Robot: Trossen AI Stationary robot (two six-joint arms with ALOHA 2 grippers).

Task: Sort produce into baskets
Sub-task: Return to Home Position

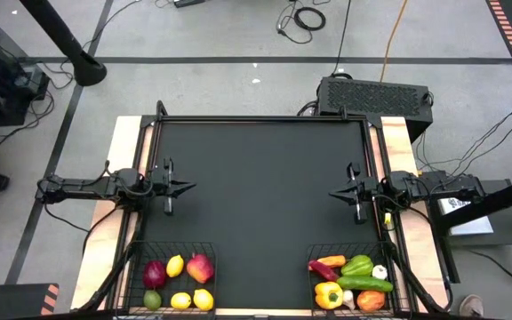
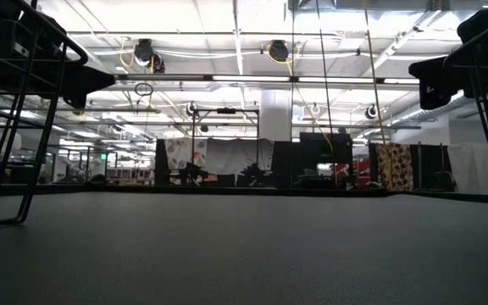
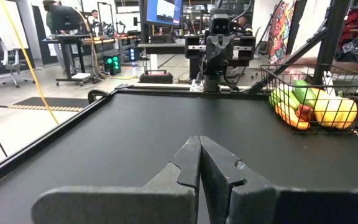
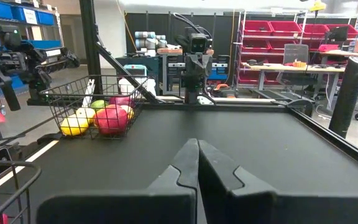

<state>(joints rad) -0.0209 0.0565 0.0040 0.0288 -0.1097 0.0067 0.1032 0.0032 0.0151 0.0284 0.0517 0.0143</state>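
Fingers clenched on nothing, the left gripper (image 1: pixel 190 186) and right gripper (image 1: pixel 332 193) are hovering at opposite sides of the table (image 1: pixel 265 169). Only the overhead view is showing all the produce (image 1: pixel 200 267) lying in the left basket (image 1: pixel 174 244) and right basket (image 1: pixel 352 248).

L basket (image 1: pixel 172 246), table (image 1: pixel 265 196) near-L corner: 6 pcs (image 1: pixel 200 267) | R basket (image 1: pixel 345 250), near-R corner: veg (image 1: pixel 356 265)

A robotics lab in an open industrial hall: red bin racks (image 4: pixel 272 40), desks (image 3: pixel 73 40), a monitor (image 3: pixel 163 11), floor cables (image 1: pixel 309 16), ceiling strip lights (image 2: pixel 235 79).
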